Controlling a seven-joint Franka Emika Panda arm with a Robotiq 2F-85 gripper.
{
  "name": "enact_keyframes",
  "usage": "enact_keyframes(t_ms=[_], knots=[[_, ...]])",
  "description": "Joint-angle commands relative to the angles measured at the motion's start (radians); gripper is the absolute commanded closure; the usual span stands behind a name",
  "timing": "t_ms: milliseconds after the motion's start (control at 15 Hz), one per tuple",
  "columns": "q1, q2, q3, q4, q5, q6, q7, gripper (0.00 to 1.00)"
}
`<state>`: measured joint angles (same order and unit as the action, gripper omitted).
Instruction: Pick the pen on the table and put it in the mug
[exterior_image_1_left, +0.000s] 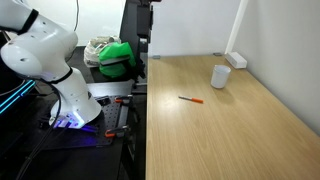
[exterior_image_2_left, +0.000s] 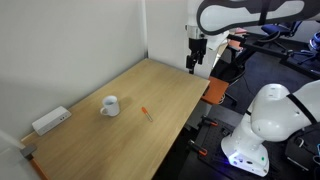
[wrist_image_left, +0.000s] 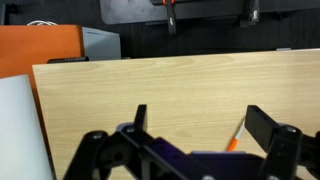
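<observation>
Gripper (wrist_image_left: 198, 125) is hanging open, empty, above the table (exterior_image_1_left: 235, 135) edge. Pen (exterior_image_1_left: 191, 100) is lying on the table near the mug (exterior_image_1_left: 220, 76), outside it.

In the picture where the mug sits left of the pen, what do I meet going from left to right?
In an exterior view: flat white block → mug → pen → gripper.

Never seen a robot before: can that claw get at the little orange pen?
Probably yes. The gripper hangs open above the table edge; the pen lies flat on bare wood, apart from the mug, with nothing standing between.
</observation>
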<state>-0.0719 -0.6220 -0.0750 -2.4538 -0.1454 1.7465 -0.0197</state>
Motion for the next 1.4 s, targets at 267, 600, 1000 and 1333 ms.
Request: enact_keyframes(t_ms=[267,600,1000,1333], knots=[[0.021,0.131,0.064,0.002,0.154,0.214,0.191,0.0],[0.041,0.218,0.071,-0.004,0.299,0.351,0.239,0.0],[0.054,0.374,0.078,0.013,0.385,0.501,0.243,0.0],[0.056,0.43,0.069,0.006,0.367,0.528,0.223,0.0]])
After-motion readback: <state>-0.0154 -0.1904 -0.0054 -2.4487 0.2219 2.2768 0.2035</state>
